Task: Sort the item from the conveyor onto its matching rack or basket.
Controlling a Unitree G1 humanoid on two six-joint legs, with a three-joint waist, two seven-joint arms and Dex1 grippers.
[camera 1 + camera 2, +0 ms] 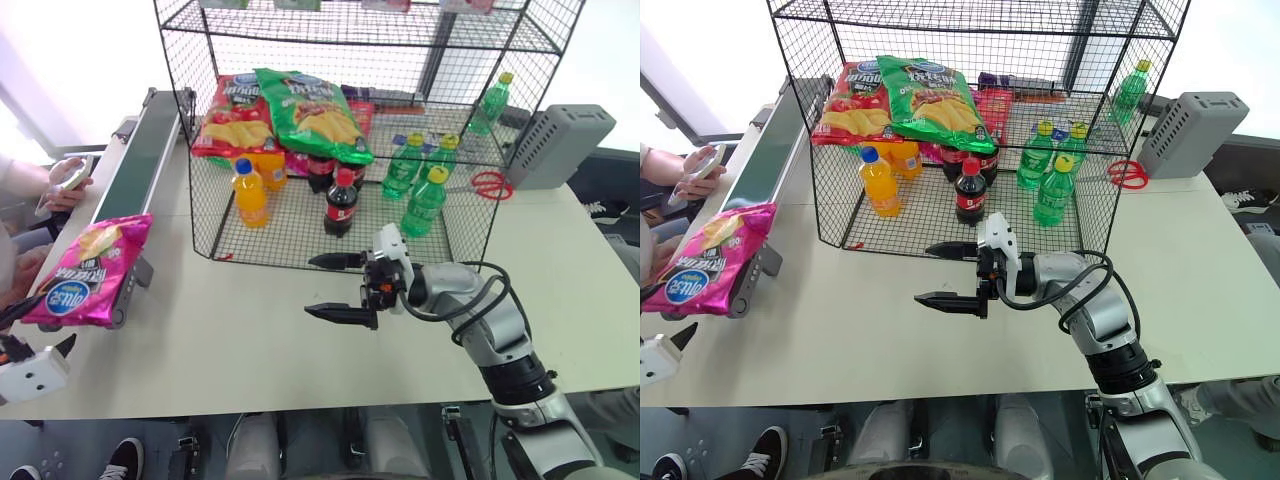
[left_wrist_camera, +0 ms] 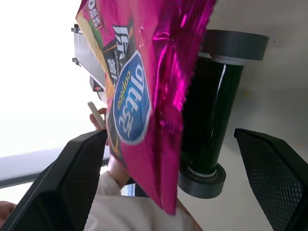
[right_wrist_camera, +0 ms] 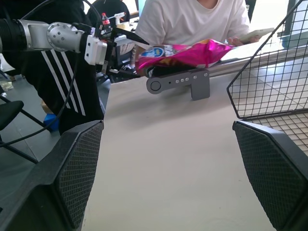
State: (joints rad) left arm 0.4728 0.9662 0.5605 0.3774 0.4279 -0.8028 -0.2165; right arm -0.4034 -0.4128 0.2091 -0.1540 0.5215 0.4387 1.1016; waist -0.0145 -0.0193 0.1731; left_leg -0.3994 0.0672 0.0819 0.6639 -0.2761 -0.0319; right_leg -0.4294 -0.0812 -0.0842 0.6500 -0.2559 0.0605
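Observation:
The item, a shiny magenta crisp bag (image 1: 85, 270) with a blue oval logo, lies on the near end of the dark-green conveyor (image 1: 135, 165) and hangs over its end roller (image 2: 211, 120). My left gripper (image 2: 171, 134) is open just short of the bag's near edge, and the bag shows between its fingers (image 2: 72, 183). The same gripper (image 1: 35, 348) sits at the table's near left corner. My right gripper (image 1: 312, 286) is open and empty, pointing left over the table in front of the black wire rack (image 1: 290, 235).
Inside the rack lie a red bag (image 1: 228, 120) and a green bag (image 1: 312, 112), with orange, cola and green bottles. A grey slatted box (image 1: 560, 140) and red scissors (image 1: 490, 185) are at the back right. A person's hand (image 1: 65, 182) holds a phone beside the conveyor.

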